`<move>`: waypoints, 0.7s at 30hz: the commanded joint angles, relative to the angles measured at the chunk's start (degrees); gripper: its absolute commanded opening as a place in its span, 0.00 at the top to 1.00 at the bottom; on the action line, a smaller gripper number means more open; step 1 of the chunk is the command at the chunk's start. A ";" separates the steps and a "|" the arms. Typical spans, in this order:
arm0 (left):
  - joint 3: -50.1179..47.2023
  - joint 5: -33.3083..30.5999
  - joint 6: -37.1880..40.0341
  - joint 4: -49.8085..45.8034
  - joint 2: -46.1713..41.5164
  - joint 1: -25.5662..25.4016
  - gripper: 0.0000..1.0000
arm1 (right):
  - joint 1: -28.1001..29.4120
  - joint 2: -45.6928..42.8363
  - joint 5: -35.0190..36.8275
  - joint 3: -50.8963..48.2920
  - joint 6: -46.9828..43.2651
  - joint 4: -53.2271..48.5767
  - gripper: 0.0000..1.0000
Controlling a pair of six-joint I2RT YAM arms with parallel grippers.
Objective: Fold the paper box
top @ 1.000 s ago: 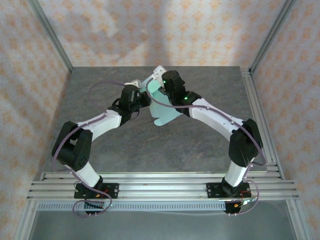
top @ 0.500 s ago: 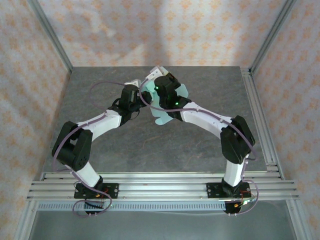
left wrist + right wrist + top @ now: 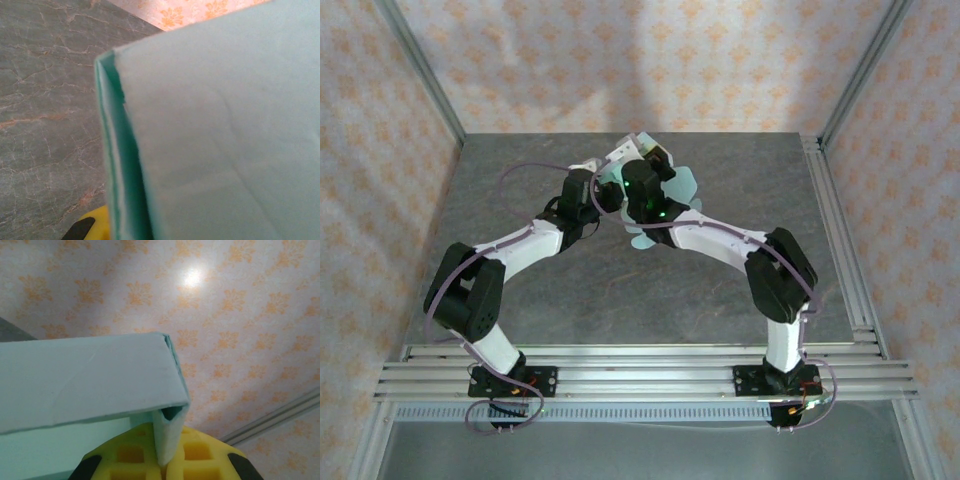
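Right gripper (image 3: pixel 162 462): yellow pads pinched together on a folded wall of the paper box (image 3: pixel 85 380) | left gripper (image 3: pixel 603 193): closed on the card's opposite edge | box: part-formed, rounded flaps loose, held up between both wrists above the far-middle of the table (image 3: pixel 720 300) | why: the two-sided hold likely keeps creases square for closing

grey marbled tabletop (image 3: pixel 520 180), floral walls (image 3: pixel 620 60)
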 commanded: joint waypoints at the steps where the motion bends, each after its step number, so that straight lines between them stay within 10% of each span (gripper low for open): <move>1: 1.98 2.53 1.29 1.67 0.05 -0.97 1.00 | -0.07 2.88 5.24 -0.78 -6.87 8.18 0.86; 9: 2.19 2.41 1.03 1.36 0.38 -1.03 1.00 | -0.07 2.44 4.12 -1.18 -5.00 6.66 0.99; 13: 2.81 1.99 0.49 0.01 0.74 -0.98 1.00 | -0.07 -1.06 -0.64 -2.17 2.84 -0.58 0.47; 21: 4.70 -0.30 -0.90 -5.08 1.44 -1.02 1.00 | -0.46 -12.54 -19.48 -9.18 12.91 -10.62 0.06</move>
